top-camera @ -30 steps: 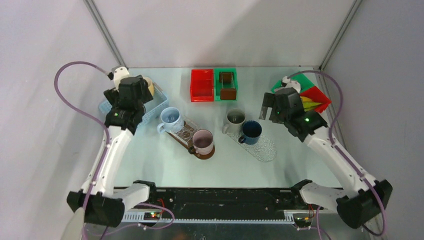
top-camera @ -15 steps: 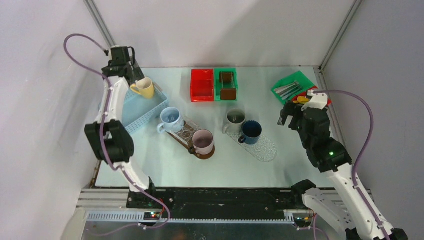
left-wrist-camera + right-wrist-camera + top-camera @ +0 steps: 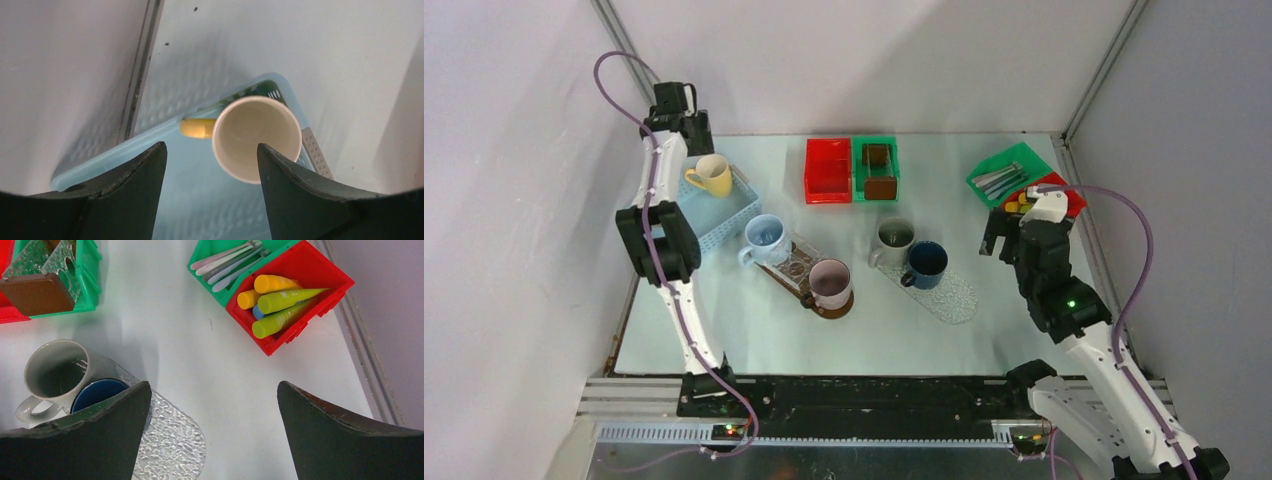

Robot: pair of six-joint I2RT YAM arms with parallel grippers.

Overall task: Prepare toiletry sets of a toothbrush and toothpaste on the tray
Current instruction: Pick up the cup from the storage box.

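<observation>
Pale toothbrushes (image 3: 227,262) lie in a green bin (image 3: 1002,178) at the back right. Yellow, lime green and blue toothpaste tubes (image 3: 280,302) fill the red bin (image 3: 1064,205) beside it. A clear textured tray (image 3: 952,298) holds a grey mug and a dark blue mug at its far end. A brown tray (image 3: 792,262) carries two more mugs. My right gripper (image 3: 214,383) hangs open and empty over the table, just near of the bins (image 3: 1004,232). High in the back-left corner, my left gripper (image 3: 210,145) is open above a yellow mug (image 3: 256,137), holding nothing.
The yellow mug (image 3: 712,175) stands in a light blue basket (image 3: 724,215) at the back left. A light blue mug (image 3: 766,235) and a pink mug (image 3: 830,282) stand on the brown tray. A red bin (image 3: 828,170) and a green bin (image 3: 879,170) of brown coasters stand at back centre.
The left arm has moved off the blue basket toward the back-left corner, uncovering the yellow mug. The right arm has drawn its gripper to the right, to beside the bins.
</observation>
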